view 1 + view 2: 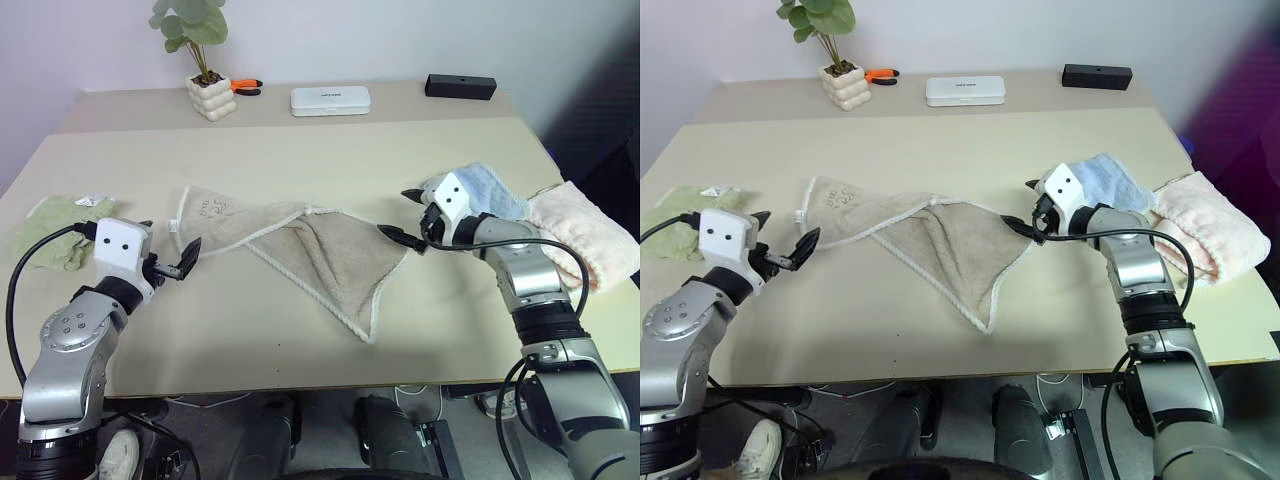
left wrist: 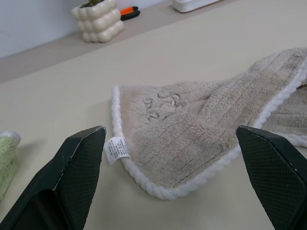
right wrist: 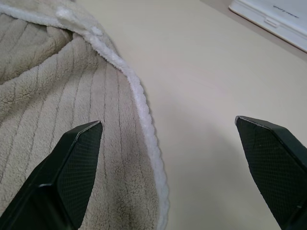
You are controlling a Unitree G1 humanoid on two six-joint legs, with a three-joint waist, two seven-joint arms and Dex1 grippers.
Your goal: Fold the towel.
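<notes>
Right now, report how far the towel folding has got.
Done: nothing neat yet. The towel lies crumpled on the table, partly doubled over itself, its printed corner toward the left. In hand: nothing is gripped; the left gripper and the right gripper both stand open at opposite ends of it. Left: grasp the corners, fold it and square the edges.
</notes>
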